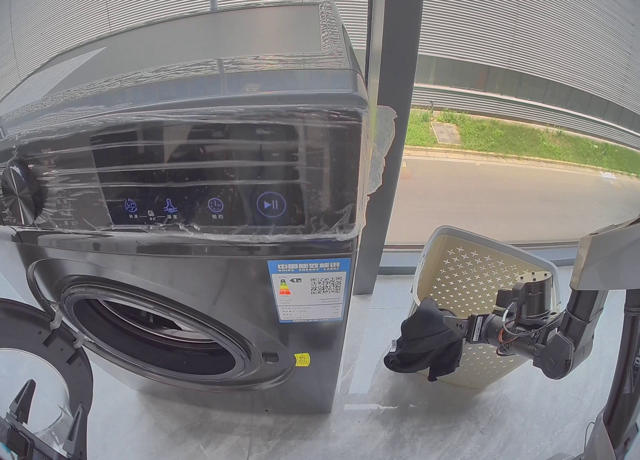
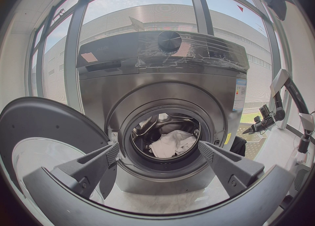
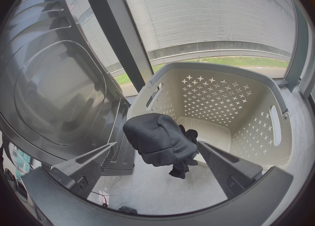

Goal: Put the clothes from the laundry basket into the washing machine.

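The crumpled black cloth garment [image 1: 423,344] sits just off the right flank of the grey, film-wrapped front-loading washing machine [image 1: 200,268]. It is slumped over the rim of the cream plastic laundry basket with star-shaped holes [image 1: 467,274], at the corner nearest the machine. Your right claw [image 3: 156,144] is spread wide with the bundle between its fingers. It grips nothing yet, though one finger seems to touch the fabric. The basket stands upright beside the machine with its mouth facing up. The machine's round door [image 1: 40,348] stands swung open to its left, so the port is free, and a white garment [image 2: 172,143] lies in the drum. Your left claw [image 2: 158,145] sits low before that port, also spread wide and empty, probably parked clear of the loading path.
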Robot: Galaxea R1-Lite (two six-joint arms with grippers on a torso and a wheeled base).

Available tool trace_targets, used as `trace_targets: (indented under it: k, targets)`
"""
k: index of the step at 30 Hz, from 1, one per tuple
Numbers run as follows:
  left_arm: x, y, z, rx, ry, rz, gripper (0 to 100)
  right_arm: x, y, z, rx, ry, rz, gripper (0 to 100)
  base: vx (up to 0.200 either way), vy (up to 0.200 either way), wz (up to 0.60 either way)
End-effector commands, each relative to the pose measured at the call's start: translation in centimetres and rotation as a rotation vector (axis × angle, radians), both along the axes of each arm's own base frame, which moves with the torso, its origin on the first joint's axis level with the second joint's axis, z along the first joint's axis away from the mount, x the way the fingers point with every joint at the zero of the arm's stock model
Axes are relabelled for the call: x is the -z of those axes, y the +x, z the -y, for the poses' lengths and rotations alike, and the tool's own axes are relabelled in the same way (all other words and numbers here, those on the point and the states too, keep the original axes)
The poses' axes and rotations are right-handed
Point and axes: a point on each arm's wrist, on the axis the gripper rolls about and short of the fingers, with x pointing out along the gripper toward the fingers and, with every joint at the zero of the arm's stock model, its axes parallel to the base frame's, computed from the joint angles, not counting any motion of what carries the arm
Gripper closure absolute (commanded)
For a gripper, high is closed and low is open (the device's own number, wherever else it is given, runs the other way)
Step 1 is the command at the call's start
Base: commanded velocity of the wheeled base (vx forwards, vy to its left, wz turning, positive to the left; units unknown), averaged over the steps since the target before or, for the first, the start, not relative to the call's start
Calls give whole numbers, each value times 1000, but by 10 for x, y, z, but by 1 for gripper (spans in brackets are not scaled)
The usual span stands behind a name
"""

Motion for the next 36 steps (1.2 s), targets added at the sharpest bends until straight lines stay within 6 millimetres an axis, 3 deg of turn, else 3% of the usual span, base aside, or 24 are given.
trace_targets:
  k: [1, 6, 18, 36]
  targets:
    - [5, 0, 0, 0, 0, -5, 0, 10, -4, -13, -48, -9, -33, 0, 0, 0, 0]
    - [5, 0, 0, 0, 0, -5, 0, 19, 5, -22, -51, -14, -33, 0, 0, 0, 0]
    - [5, 0, 0, -2, 0, -5, 0, 27, -8, -22, 2, -31, -89, 0, 0, 0, 0]
    - [5, 0, 0, -2, -2, -3, 0, 58, 26, -29, 52, -3, -80, 0, 0, 0, 0]
